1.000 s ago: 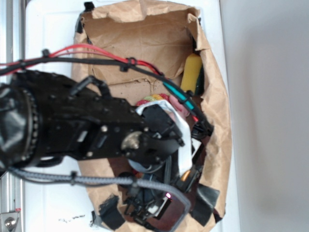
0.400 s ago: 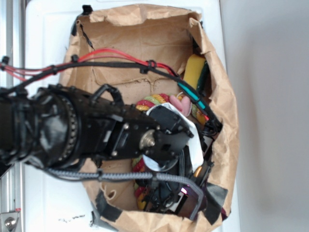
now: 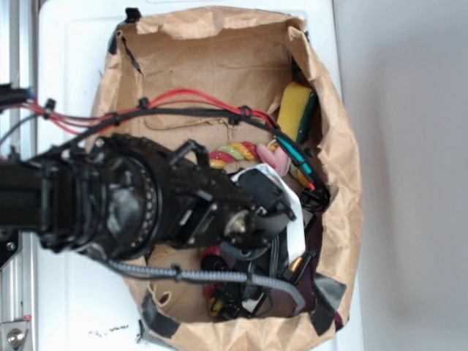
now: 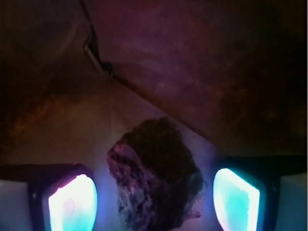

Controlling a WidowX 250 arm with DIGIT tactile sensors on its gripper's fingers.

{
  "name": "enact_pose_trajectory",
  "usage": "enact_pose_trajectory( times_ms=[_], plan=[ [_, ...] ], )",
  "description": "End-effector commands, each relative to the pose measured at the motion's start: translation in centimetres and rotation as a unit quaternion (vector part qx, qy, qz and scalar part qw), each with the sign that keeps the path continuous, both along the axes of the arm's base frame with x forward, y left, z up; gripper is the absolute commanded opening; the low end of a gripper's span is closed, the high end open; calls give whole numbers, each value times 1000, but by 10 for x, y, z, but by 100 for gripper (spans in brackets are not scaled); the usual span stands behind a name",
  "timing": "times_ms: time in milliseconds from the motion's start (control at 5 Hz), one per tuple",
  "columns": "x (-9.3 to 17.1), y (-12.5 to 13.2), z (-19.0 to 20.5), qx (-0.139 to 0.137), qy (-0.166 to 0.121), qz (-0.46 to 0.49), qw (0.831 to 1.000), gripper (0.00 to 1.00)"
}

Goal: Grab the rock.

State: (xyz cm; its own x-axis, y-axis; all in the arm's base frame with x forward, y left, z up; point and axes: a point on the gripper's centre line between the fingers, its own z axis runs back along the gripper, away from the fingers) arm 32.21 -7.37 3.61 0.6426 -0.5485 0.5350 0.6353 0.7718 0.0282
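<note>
1. Pincer (image 4: pixel 154 197): spread, both glowing pads (image 4: pixel 72 204) clear of the stone, lowered inside a brown paper bag (image 3: pixel 219 58).
2. Rock (image 4: pixel 154 175): dark, lumpy, lying on the bag floor between the pads, untouched.
3. Yellow-green sponge (image 3: pixel 294 110): against the bag wall, well apart from the pincer.

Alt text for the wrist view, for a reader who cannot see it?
A rough dark brown rock lies between the open gripper's two glowing fingertips, with gaps on both sides. Behind it, the dim brown paper bag forms creased walls.
</note>
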Motion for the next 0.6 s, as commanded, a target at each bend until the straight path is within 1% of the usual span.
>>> enact_pose_trajectory(
  times_ms=[0, 400],
  plan=[
    [-9, -14, 16, -27, 0, -13, 1000, 100],
    [0, -23, 23, -75, -6, 5, 997, 100]
  ],
)
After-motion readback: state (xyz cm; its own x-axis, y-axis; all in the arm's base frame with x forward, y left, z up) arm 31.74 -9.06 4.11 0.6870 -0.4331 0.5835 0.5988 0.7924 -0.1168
